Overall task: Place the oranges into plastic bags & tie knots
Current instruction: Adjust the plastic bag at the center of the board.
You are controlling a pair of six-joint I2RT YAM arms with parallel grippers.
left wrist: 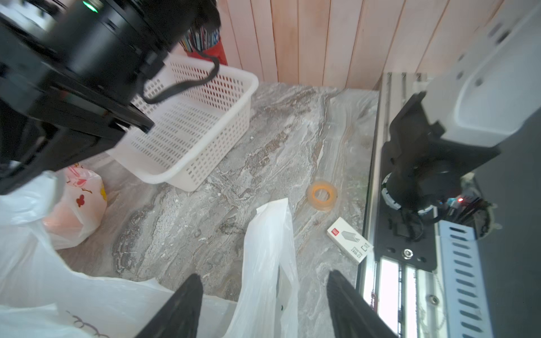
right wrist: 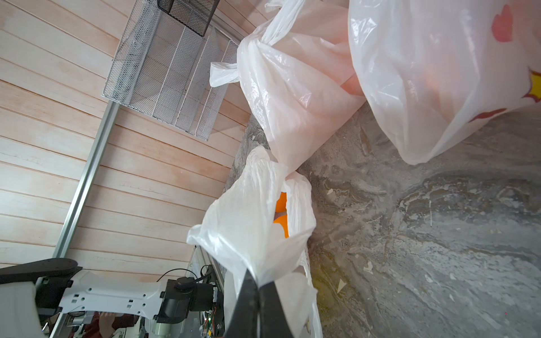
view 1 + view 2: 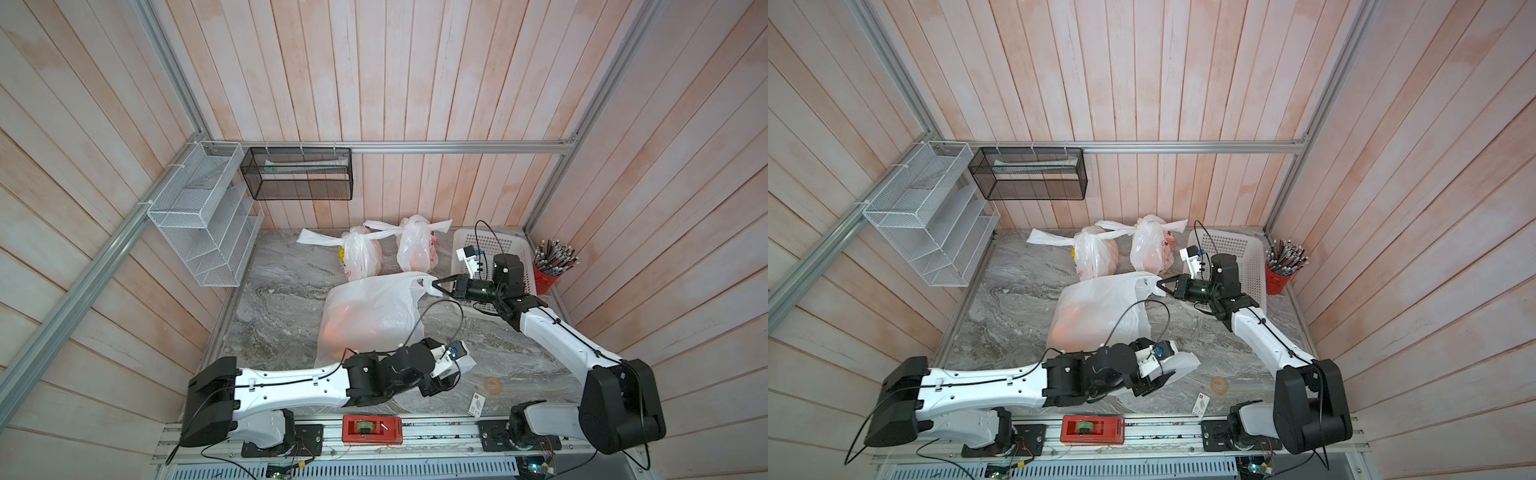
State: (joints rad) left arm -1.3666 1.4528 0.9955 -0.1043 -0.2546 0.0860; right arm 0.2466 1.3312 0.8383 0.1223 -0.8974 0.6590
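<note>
Item: thin translucent white plastic bag [image 3: 370,316], soft, slippery, weighted by glossy orange fruits [image 2: 281,202], lying between the grippers. We noted right gripper [image 2: 259,281] clenched on one handle [image 2: 260,260]; left gripper [image 1: 265,276] released, astride second handle [image 1: 269,234], probably the best hold.

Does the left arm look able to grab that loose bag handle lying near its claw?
Probably yes. The left claw is open with the loose handle lying right between its fingers, and nothing blocks it. The right claw is pinching the other handle, well apart.
</note>
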